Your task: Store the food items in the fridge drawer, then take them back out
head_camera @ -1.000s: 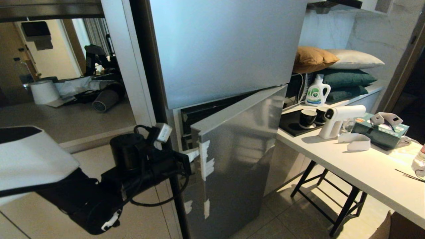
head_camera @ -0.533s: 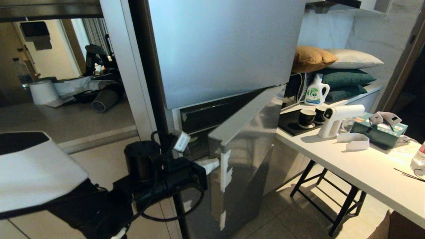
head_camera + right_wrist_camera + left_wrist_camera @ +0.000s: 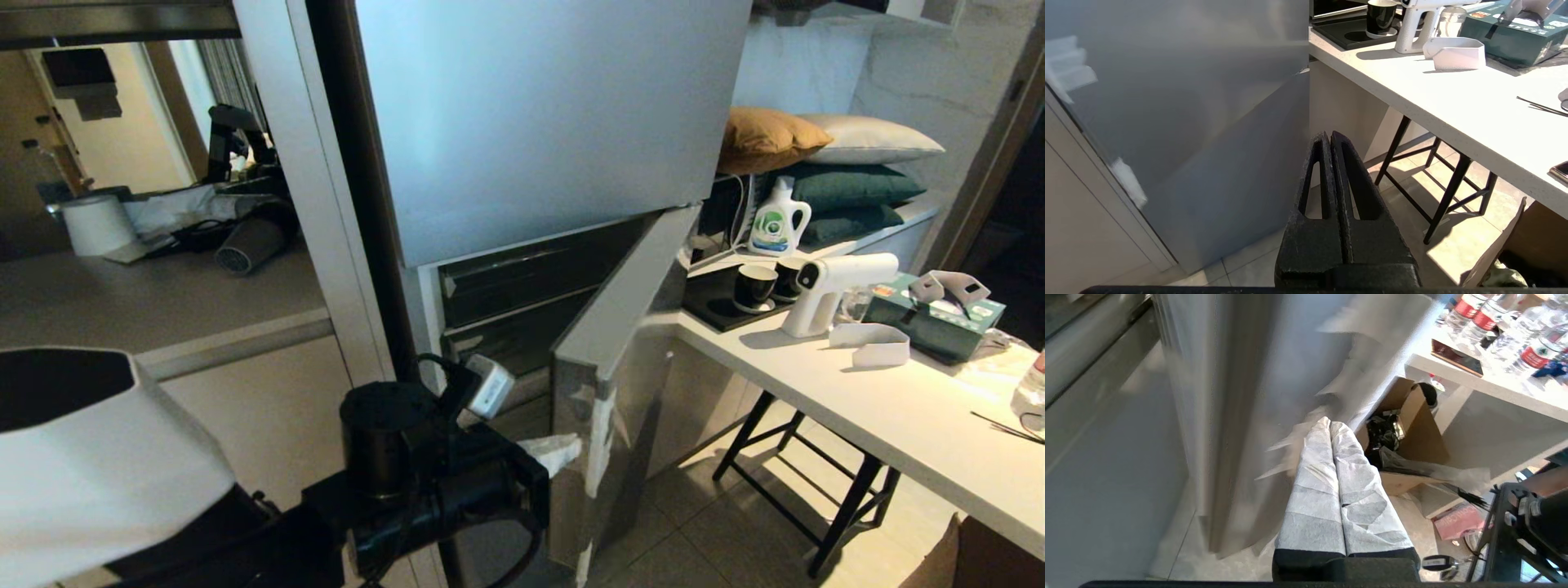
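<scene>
The silver-grey fridge's lower door [image 3: 624,310] stands partly open, swung out to the right. My left gripper [image 3: 571,447] is shut with nothing between its white-wrapped fingers [image 3: 1314,465]. Its tips rest at the door's free edge, beside the white tape strips [image 3: 600,433]. In the left wrist view the gripper [image 3: 1329,423] lies along the blurred door face [image 3: 1241,396]. Dark drawer fronts show in the opening. The food items are out of view. My right gripper [image 3: 1327,134] is shut and empty, hanging low by the door [image 3: 1188,106].
A white table [image 3: 914,416] with a black-legged stool under it stands right of the fridge, bearing a white spray gun [image 3: 833,290], black cups [image 3: 755,287], a green tissue box [image 3: 931,318] and a detergent bottle [image 3: 780,220]. An open cardboard box [image 3: 1412,420] sits on the floor.
The lower door has swung wider open to the right. My left gripper has travelled right and down with the door's edge, still shut.
</scene>
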Robot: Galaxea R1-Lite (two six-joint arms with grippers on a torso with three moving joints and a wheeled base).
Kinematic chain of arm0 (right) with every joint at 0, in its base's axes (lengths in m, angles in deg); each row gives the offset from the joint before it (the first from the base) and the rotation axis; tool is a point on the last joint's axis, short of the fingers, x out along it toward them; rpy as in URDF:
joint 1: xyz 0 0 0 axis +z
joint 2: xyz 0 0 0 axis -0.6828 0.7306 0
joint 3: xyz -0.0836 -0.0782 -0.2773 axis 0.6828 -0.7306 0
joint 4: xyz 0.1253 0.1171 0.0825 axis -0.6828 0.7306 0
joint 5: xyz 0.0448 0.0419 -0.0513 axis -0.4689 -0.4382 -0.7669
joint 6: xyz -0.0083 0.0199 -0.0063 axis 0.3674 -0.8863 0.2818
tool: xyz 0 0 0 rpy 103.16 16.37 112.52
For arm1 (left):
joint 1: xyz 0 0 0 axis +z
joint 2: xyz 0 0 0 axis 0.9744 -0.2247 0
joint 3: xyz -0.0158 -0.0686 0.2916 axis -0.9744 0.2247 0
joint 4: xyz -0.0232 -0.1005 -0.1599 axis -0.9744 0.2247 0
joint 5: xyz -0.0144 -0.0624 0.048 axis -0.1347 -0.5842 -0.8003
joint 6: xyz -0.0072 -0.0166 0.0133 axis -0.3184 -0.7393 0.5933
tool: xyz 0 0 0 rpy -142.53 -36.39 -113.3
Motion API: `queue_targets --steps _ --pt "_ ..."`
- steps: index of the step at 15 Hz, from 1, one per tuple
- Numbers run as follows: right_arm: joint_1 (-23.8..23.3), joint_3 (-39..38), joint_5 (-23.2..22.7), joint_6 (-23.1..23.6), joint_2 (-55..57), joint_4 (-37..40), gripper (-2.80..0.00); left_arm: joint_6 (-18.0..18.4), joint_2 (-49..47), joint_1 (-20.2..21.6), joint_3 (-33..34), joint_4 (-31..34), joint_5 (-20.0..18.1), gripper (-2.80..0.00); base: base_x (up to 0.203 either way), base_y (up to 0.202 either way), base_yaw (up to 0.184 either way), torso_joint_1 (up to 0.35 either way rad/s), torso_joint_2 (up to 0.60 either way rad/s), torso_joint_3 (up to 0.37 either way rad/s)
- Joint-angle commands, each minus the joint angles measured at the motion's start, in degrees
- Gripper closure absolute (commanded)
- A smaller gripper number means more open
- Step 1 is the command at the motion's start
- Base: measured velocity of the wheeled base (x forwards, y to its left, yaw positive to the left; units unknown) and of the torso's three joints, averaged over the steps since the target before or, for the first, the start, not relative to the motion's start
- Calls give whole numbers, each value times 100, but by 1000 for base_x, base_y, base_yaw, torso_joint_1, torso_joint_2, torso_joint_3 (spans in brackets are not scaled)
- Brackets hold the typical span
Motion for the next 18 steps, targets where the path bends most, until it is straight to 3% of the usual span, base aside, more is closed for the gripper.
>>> queue_targets --steps 1,7,13,16,18 --pt "2 -1 0 1 9 1 0 -7 -3 -92 -44 -45 -2 0 0 0 0 0 0 0" --pt "2 -1 0 1 9 1 0 1 -252 -481 -225 -52 79 0 0 0 0 0 0 0" --pt "2 -1 0 -8 9 1 0 31 395 61 -482 -129 547 0 0 0 0 0 0 0" --pt "2 -1 0 -8 9 1 0 518 1183 349 -555 -89 730 0 0 0 0 0 0 0" --pt "2 -1 0 -8 4 1 0 632 1792 621 -493 -77 864 0 0 0 0 0 0 0"
